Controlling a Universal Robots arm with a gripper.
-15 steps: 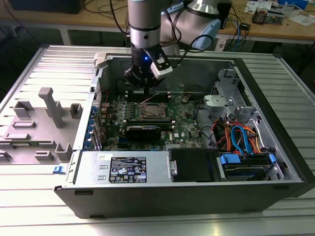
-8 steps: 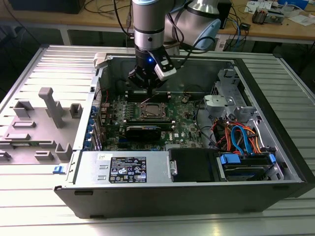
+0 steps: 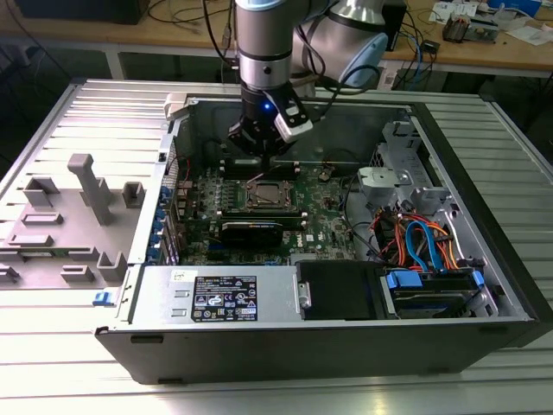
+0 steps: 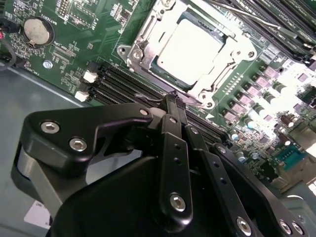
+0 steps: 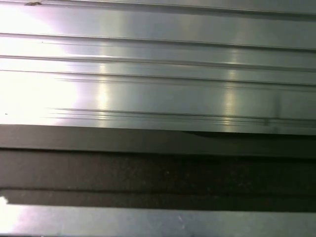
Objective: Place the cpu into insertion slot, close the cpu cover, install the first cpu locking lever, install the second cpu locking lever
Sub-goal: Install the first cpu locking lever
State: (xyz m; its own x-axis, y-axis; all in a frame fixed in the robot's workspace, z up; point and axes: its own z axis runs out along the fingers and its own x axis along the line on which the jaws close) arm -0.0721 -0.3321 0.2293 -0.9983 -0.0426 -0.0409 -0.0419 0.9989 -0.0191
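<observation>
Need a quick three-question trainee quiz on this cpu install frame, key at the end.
1. True or false: the cpu sits in the insertion slot.
2. The cpu cover is: A) down around the cpu, B) standing upright, C) lying off on the table.
3. Fill in: in the exterior view, the gripper hangs over the ___ circuit board.
Key: 1 true; 2 A; 3 green.

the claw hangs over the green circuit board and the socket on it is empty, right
Not empty. The second wrist view shows the flat square chip with a dull silver top sitting in the square silver-rimmed socket, the thin silver frame plate around it. The black claw does hang over the green circuit board.
</observation>
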